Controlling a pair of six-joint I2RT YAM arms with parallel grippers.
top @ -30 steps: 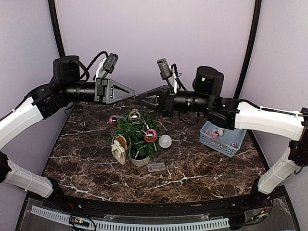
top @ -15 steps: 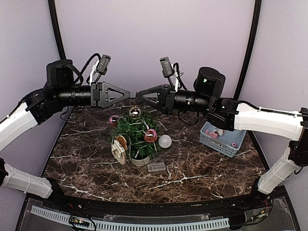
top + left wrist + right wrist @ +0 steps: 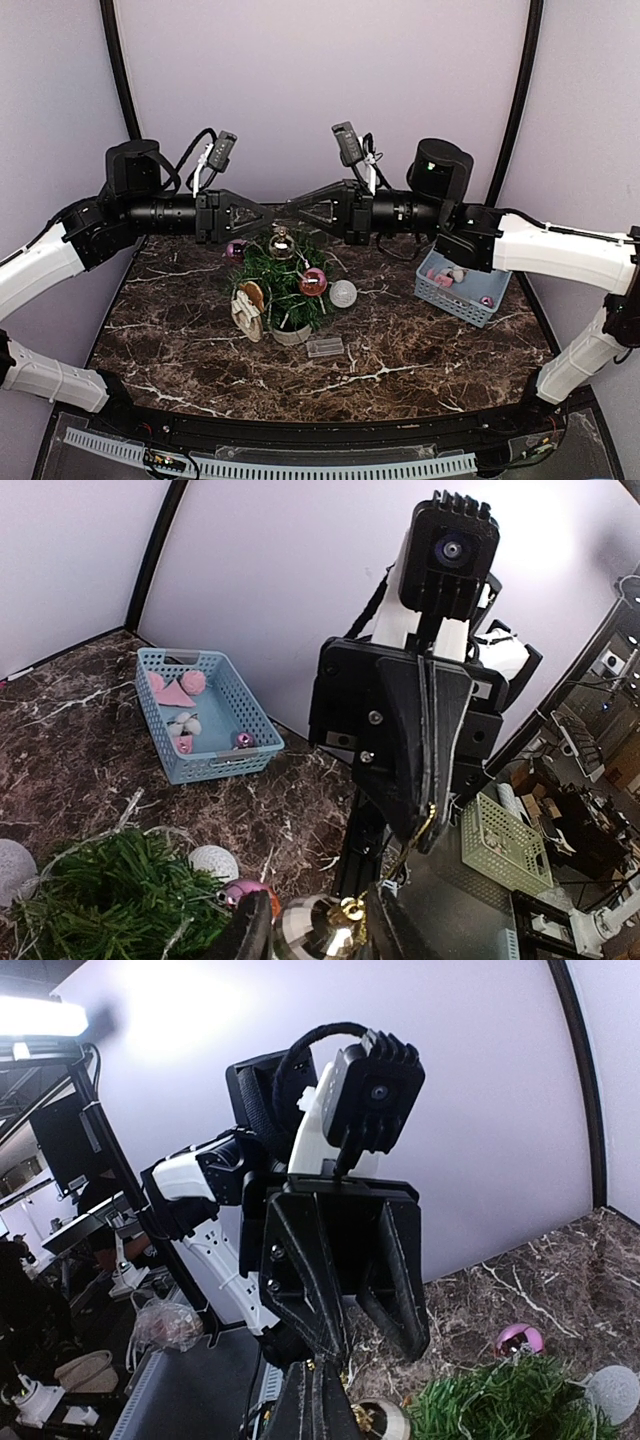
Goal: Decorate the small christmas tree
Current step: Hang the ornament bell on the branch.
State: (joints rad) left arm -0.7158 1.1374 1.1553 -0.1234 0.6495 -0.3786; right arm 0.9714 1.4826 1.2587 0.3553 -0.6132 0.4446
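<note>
Top external shows the left arm (image 3: 60,250) and right arm (image 3: 550,250) stretched level, tips meeting above the small christmas tree (image 3: 275,285), which stands mid-tabletop. The left gripper (image 3: 268,210) has its jaws partly spread; the right gripper (image 3: 292,207) has jaws pressed together, pinching a gold loop (image 3: 425,825). The tabletop (image 3: 420,350) is dark and marbled, with a blue basket (image 3: 455,300) at the tree's 3 o'clock.

Your small christmas tree (image 3: 275,285) stands in its pale round pot (image 3: 291,335) near the middle of the counter (image 3: 420,350). Its bushy dark-green branches carry pink baubles (image 3: 313,282).
</note>
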